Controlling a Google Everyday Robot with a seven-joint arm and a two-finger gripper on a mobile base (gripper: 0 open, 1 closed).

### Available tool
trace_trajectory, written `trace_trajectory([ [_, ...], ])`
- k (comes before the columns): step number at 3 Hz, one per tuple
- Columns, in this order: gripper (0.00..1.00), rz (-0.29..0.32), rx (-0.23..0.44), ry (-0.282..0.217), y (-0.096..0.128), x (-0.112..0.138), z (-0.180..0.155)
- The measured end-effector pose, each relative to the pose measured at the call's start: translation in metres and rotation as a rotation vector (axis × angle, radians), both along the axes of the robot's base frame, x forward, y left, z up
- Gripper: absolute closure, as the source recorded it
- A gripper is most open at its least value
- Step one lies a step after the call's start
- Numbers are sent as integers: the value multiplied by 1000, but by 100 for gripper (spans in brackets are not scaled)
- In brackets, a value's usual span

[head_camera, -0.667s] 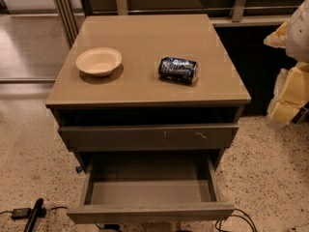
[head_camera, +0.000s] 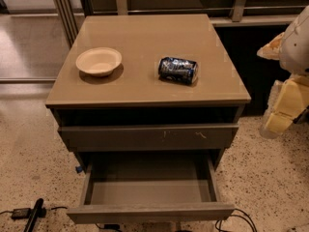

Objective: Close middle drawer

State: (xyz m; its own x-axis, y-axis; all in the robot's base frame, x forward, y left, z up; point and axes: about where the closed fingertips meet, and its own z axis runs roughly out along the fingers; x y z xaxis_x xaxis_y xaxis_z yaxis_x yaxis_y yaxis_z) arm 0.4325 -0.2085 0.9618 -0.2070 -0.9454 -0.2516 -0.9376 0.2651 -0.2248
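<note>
middle drawer [head_camera: 150, 211] stands pulled far out beneath the scratched drawer front [head_camera: 145, 137], low on the cabinet [head_camera: 145, 83]. gripper [head_camera: 276, 122] hangs beside the cabinet's right edge; whether it is clenched cannot be told.

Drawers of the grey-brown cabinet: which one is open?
The wide shallow grey-brown drawer with the plain front, lowest, is pulled out; the taller scratched drawer front above is pushed in. The pale gripper hangs right of the cabinet.
</note>
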Motion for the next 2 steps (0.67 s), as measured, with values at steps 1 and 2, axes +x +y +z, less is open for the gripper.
trace_trajectory([
  [1, 14, 14, 105, 44, 16, -17, -41],
  [2, 37, 19, 227, 51, 25, -39, -90],
])
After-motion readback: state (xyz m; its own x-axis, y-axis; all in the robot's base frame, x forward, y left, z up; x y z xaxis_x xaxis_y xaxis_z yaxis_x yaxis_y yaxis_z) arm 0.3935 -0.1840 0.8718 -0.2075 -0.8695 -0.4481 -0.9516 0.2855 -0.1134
